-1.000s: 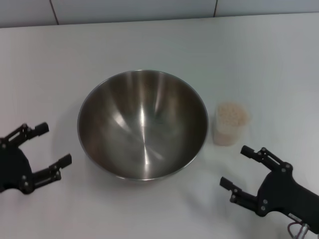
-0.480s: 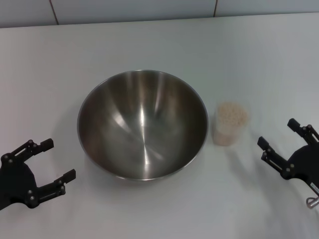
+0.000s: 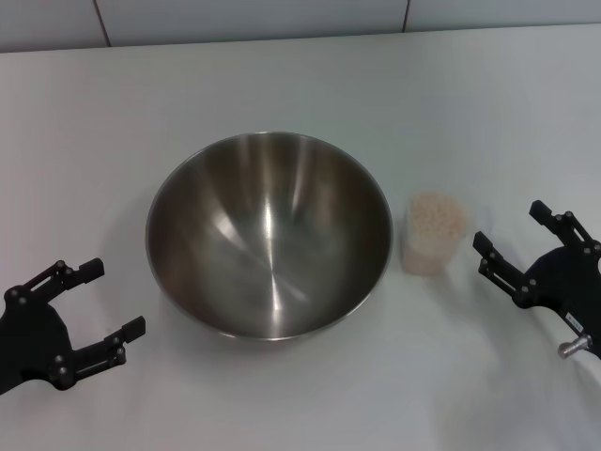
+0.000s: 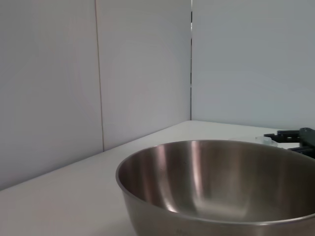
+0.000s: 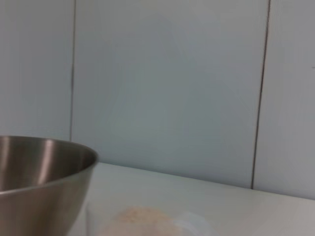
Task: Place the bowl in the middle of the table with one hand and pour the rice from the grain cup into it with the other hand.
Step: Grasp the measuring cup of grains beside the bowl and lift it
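Showing both tools: only the head view does, left tool [image 3: 96,299] and right tool [image 3: 512,235], each spread wide and holding nothing.
Left wrist view: bowl [image 4: 221,189] close up, with the right tool [image 4: 294,138] past its far rim.
Right wrist view: bowl edge [image 5: 42,184] beside the rice [image 5: 140,221], wall panels [image 5: 167,88] behind.
Bowl [image 3: 269,235]: mid-counter [image 3: 282,85], nothing inside.
Grain cup [image 3: 434,234]: upright just beside the bowl's right side, full of rice [image 3: 437,218], near the right tool's fingertips.
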Controlling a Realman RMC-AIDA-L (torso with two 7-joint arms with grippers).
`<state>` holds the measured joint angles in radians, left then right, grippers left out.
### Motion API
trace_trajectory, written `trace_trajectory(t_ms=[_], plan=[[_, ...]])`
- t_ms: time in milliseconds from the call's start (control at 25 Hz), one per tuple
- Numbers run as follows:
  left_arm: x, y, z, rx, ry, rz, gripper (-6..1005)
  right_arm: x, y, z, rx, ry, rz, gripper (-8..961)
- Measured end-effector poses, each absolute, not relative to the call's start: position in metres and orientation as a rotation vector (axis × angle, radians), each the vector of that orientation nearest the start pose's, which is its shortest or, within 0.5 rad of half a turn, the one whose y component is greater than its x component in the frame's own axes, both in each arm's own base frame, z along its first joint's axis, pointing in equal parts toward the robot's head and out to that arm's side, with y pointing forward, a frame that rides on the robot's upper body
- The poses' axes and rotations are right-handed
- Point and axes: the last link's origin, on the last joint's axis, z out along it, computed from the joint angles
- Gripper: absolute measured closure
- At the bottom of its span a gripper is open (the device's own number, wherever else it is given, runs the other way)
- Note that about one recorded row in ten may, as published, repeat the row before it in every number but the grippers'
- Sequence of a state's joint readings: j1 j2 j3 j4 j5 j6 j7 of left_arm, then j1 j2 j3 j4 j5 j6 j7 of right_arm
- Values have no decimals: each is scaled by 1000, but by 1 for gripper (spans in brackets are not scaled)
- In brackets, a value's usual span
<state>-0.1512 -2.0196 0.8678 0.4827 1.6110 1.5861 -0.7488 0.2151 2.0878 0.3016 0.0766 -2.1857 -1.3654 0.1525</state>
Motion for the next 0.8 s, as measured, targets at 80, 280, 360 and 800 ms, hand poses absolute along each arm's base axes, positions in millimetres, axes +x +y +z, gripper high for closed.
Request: trace_trajectory(t_ms=[80, 280, 360, 800], plan=[[-348, 217, 2, -2479, -340, -728, 137, 356, 224, -54, -1921, 475, 614, 117], [-348, 217, 2, -2482, -341, -731, 137, 356, 231, -54, -1917, 481, 602, 116], [-348, 217, 2, -2482, -341, -731, 137, 356, 234, -53, -1913, 481, 601, 117], [-348, 217, 2, -2482, -343, -734, 137, 351, 249, -53, -1909, 472, 598, 130]])
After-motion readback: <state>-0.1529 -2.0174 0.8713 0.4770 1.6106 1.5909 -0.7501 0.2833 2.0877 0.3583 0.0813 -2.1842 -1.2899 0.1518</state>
